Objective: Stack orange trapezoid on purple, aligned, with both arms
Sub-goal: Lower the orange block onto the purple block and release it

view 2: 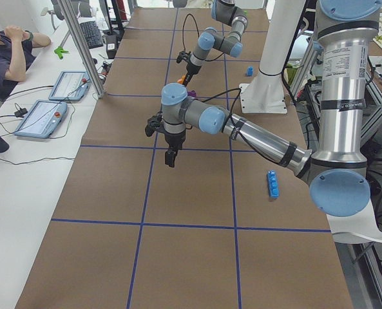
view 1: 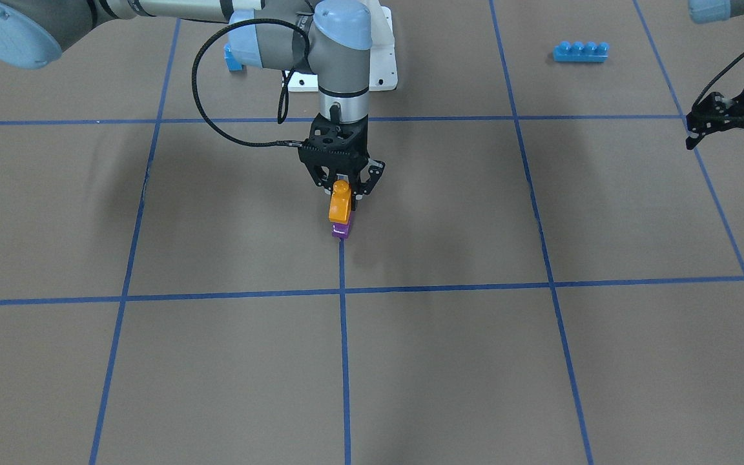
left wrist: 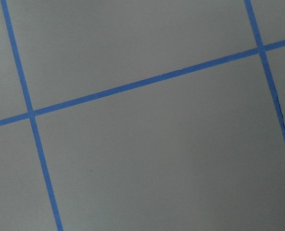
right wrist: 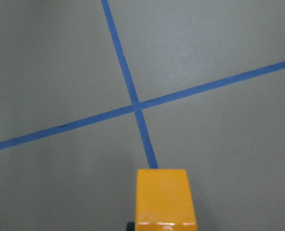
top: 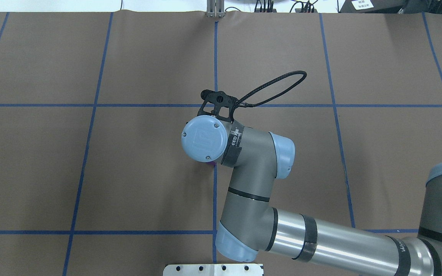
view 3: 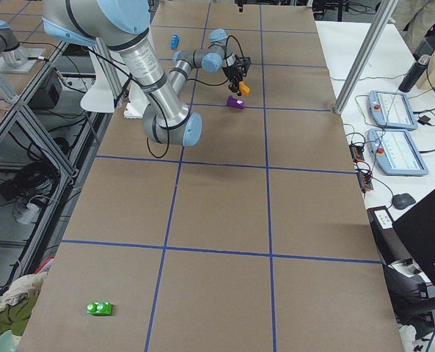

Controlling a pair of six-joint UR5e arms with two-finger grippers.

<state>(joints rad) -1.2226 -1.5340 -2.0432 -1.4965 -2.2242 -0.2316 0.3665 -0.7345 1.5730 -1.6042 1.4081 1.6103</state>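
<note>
My right gripper (view 1: 345, 197) is shut on the orange trapezoid (view 1: 339, 208), stud up, near the table's middle. The orange hangs just over the purple brick (view 1: 341, 230), which stands on a blue tape line. In the exterior right view the orange (view 3: 243, 89) is a little above the purple (view 3: 235, 103), with a gap between them. The right wrist view shows the orange (right wrist: 165, 199) at the bottom edge; the purple is hidden there. In the overhead view only a purple sliver (top: 212, 164) shows under the wrist. My left gripper (view 1: 722, 147) is open and empty, well off to the side.
A long blue four-stud brick (view 1: 580, 51) lies near the robot's base on the left arm's side. A small blue brick (view 1: 234, 61) sits beside the white base plate (view 1: 382, 68). A green piece (view 3: 99, 308) lies at the table's far right end. An operator sits beside the table.
</note>
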